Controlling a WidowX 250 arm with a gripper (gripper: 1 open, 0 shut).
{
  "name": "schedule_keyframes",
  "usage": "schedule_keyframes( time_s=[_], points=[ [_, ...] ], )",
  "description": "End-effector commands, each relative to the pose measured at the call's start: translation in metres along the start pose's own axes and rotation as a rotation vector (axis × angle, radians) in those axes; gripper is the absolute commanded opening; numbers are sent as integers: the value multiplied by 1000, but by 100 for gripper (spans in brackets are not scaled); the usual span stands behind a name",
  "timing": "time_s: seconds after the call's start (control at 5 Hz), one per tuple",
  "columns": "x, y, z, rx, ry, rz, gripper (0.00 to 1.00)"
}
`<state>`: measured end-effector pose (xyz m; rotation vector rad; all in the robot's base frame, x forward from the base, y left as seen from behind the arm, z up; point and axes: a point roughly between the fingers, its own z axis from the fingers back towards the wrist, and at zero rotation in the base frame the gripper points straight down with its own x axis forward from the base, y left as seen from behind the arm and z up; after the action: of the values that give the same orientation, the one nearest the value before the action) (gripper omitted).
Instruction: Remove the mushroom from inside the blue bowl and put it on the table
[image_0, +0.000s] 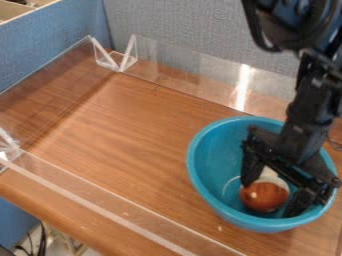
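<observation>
Straddling the small reddish-brown-capped toy mushroom (266, 193) inside the round teal-blue plastic bowl (214, 150), the tool (283, 187) hangs wide open, empty; stem points toward twelve o'clock.
</observation>
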<state>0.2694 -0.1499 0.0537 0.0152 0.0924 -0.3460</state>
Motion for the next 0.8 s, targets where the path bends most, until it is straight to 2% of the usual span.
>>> schedule_keyframes(
  time_s=[0.0,0.6],
  points=[
    [7,1,0,6,-32,0,100],
    [17,22,-12,40,-33,37,100]
  ],
)
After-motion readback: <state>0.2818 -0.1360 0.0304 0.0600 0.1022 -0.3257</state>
